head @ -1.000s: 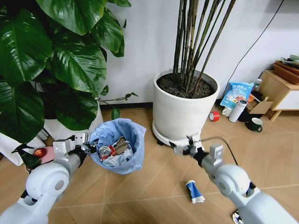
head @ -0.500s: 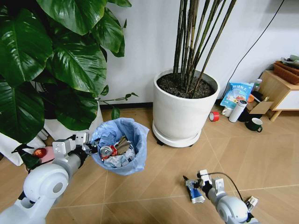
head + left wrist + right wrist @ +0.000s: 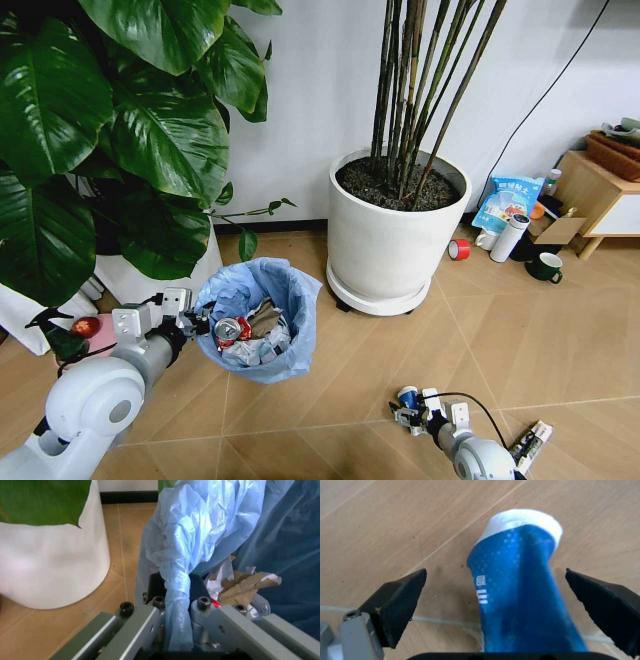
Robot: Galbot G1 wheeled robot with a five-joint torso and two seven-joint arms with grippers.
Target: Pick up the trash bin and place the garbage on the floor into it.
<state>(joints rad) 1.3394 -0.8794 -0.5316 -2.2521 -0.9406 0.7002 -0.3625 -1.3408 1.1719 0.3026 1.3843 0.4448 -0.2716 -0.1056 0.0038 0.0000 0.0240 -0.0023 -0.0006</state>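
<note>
The trash bin, dark with a crinkly light-blue bag, stands on the floor and holds a red can, brown paper and white wads. My left gripper is shut on its near rim. In the left wrist view the fingers pinch the bag and rim. A blue-white wrapper lies on the floor, and my right gripper is low over it. Seen from the right wrist, the wrapper lies between the open black pads. A black-white tube wrapper lies further right.
A big white plant pot stands behind the wrapper, another white pot left of the bin under large leaves. A red tape roll, white bottle, dark mug and wooden cabinet sit at the back right.
My right arm has dropped from beside the white pot to the floor, and its open fingers now straddle the blue-white wrapper. The bin and left gripper have shifted slightly.
</note>
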